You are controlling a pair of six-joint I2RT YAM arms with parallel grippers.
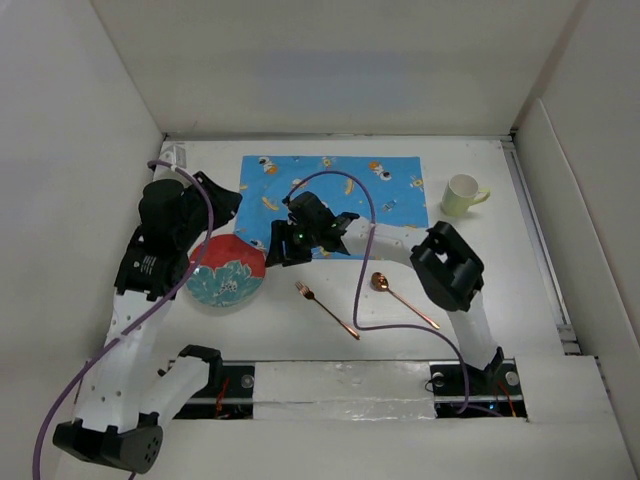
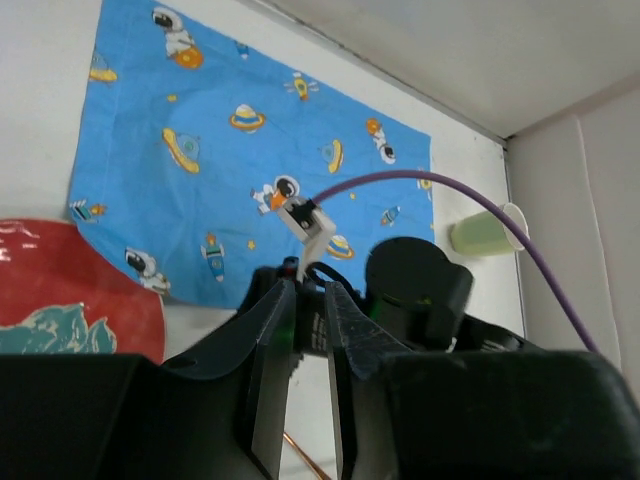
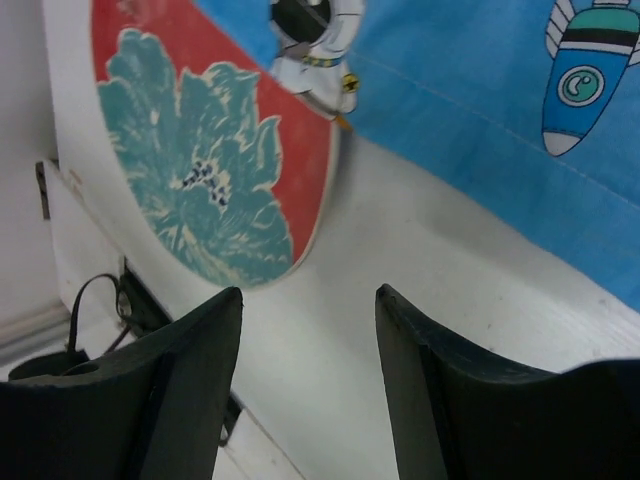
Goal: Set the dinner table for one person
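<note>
Your right gripper (image 3: pixel 305 300) has its fingers (image 3: pixel 190 390) spread wide with nothing between them, only bare white surface showing in the gap. It hangs low over the dinner table (image 1: pixel 500 260), between the lower left corner of the blue placemat (image 1: pixel 335 200) and the right rim of the red plate (image 1: pixel 227 272) with the teal flower. Whether it touches the plate's rim, you cannot tell.

Your left gripper (image 2: pixel 308 292) is closed down to a thin slit and holds nothing. It sits above the plate's far edge, beside the placemat's left side, pointing across toward the right gripper.

The dinner table spreads under everything. Further out on it, a copper fork (image 1: pixel 325 308) and spoon (image 1: pixel 400 297) lie near the front, just in front of the placemat. A pale green cup (image 1: pixel 462 195) stands just beside the placemat's right edge.
</note>
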